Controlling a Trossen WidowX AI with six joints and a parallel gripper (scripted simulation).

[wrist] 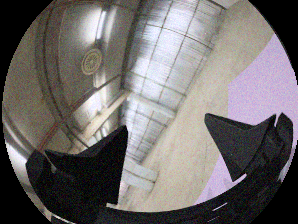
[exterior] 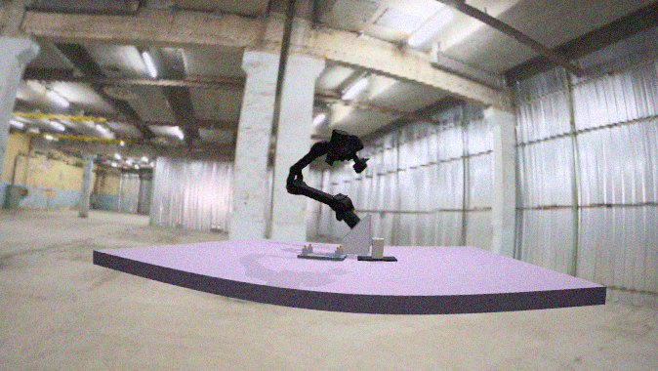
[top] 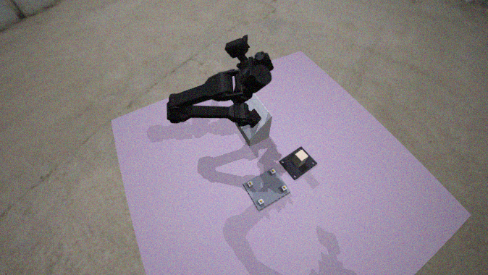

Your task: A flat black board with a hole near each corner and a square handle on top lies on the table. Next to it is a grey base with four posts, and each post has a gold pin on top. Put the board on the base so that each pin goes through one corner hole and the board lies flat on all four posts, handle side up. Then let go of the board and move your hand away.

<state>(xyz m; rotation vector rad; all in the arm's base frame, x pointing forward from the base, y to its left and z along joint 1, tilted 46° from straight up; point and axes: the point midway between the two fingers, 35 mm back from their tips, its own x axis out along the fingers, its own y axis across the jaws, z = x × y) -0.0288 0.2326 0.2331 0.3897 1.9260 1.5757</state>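
Beside the four-post grey base [top: 267, 193] [exterior: 322, 257], the black board [top: 294, 169] [exterior: 365, 259] lies handle side up. High above, the gripper [wrist: 168, 124] stands wide open, empty; it should descend squarely over the square handle [top: 301, 155] [exterior: 378, 248], centring it before closing.

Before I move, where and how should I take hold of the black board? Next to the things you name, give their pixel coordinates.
Grip the square handle [top: 301, 155] [exterior: 378, 248] from straight above, likely with one finger on each of two opposite side faces. The handle stands upright from the board [top: 295, 171] [exterior: 363, 259], while the thin plate lies flat on the table [top: 362, 188] [exterior: 439, 275], offering little edge to pinch. The tool [wrist: 168, 124] is already open.
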